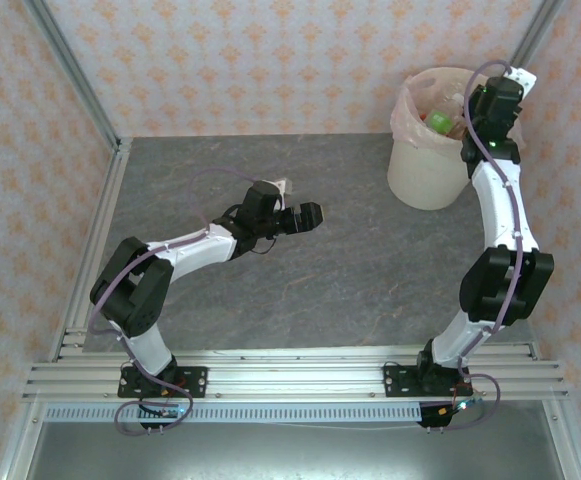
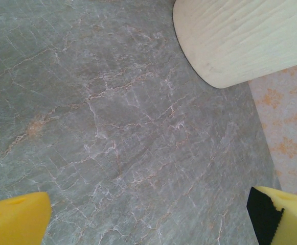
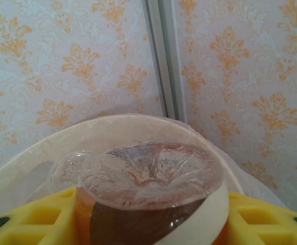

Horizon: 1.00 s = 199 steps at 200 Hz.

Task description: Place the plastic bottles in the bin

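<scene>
The tabletop (image 2: 112,127) is matt, veined stone-look; the bin (image 2: 240,35) matt cream plastic; the bottle (image 3: 153,173) clear, glossy plastic.

**Colours Across the Workspace**

The table (image 1: 370,250) is showing grey marble, with pale, faintly pinkish veins running through it. The walls (image 1: 270,60) are wearing an orange floral damask on a pale ground. The bin (image 1: 425,175) is showing cream-white, its bag (image 1: 400,110) pale pink. A bottle (image 3: 148,214) is showing brown under clear plastic. The pads (image 3: 36,219) are glowing yellow. The arms (image 1: 500,210) are showing white and black.
</scene>
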{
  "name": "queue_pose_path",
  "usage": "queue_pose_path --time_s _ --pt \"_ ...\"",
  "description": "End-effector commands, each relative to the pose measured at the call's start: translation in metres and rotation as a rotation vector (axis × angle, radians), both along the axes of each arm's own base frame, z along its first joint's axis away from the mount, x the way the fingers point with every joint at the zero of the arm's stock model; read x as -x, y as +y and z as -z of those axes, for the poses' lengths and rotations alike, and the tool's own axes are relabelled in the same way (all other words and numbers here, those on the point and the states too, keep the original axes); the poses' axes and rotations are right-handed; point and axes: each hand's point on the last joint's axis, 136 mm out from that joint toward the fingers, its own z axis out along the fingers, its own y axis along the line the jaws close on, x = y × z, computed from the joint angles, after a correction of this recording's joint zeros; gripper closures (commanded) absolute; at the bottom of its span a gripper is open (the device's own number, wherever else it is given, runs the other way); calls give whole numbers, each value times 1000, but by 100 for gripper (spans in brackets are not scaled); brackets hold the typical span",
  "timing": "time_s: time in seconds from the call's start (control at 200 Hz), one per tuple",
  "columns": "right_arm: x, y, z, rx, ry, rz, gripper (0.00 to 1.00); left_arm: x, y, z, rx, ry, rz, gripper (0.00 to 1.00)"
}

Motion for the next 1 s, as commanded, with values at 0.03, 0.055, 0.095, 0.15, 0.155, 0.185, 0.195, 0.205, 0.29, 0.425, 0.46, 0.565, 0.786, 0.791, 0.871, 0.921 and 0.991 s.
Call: queue_pose_path --time_s 0.03,0.055,0.095,0.15,0.155,0.185,0.195,0.205,0.29,0.425,0.46,0.565,0.786,0.791,0.871,0.921,0.991 --pt "-4 -4 15 -88 56 16 42 -1 8 14 -33 35 -35 0" --pt "-4 -6 20 -96 79 21 41 -1 9 15 -35 36 -36 0" --pt "-4 -7 28 -107 113 33 39 -1 9 15 -37 37 -37 0" --pt "-4 -11 37 -115 148 53 34 -1 9 16 -37 41 -38 0" --pt "-4 -11 37 -115 150 56 34 -1 9 17 -37 41 -37 0" --pt "-3 -13 40 -118 164 74 29 -1 9 17 -38 42 -37 0" --pt "-3 -14 41 -119 167 81 28 -1 9 17 -39 43 -37 0" --pt "-2 -15 41 -119 170 87 26 -1 8 18 -39 44 -37 0" --pt "5 -25 36 -100 174 155 14 -1 8 18 -41 45 -36 0" --pt "11 -33 21 -50 169 202 10 -1 8 20 -42 50 -38 0" --pt "10 -32 19 -46 172 190 10 -2 8 21 -40 51 -41 0" --pt "13 -25 12 -56 170 150 9 -4 7 21 -34 52 -44 0" --pt "29 -9 -17 -87 97 71 8 -4 17 9 -47 16 -78 0" --pt "29 -9 -17 -87 97 71 8 -4 17 9 -48 14 -78 0" --pt "41 -4 -28 -92 71 54 6 -3 26 0 -55 -10 -106 0" --pt "49 1 -32 -103 54 32 5 -1 34 -6 -61 -29 -127 0" --pt "60 10 -34 -116 24 -10 4 -1 48 -17 -69 -60 -168 0"
